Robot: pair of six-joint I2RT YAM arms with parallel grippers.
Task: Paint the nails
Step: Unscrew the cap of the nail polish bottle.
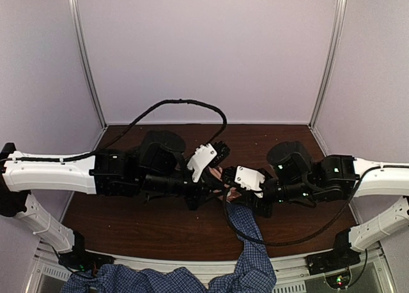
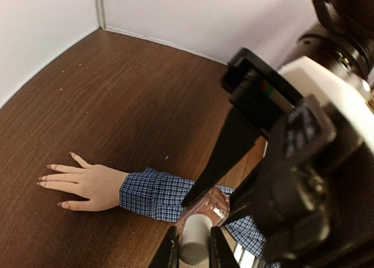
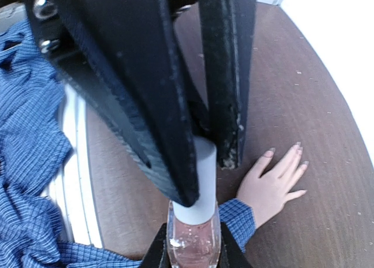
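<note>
Scanning overhead, locate sleeve [image 1: 246, 229] on table [image 1: 128, 207]; via left wrist, confirm left gripper [image 2: 193, 257] clamped on cap [image 2: 196, 236], nails [image 2: 42, 178] on hand [image 2: 93, 187] flat on table; via right wrist, right gripper [image 3: 193, 256] clamped on bottle [image 3: 193, 236]; treat nails as hard, slick: brush lightly, never grip.

The right gripper [image 3: 205, 176] has its jaws closed on the pink body of the polish bottle [image 3: 193, 243]. Beyond it, a hand [image 3: 270, 189] lies flat on the brown table [image 3: 327, 233] — fingers spread, nails [image 3: 269, 153] up — with a checked sleeve [image 3: 238, 218] at the wrist.

Dark wooden table [image 2: 146, 93]; person's hand [image 2: 87, 186] flat on it, nails [image 2: 64, 205] upward.
</note>
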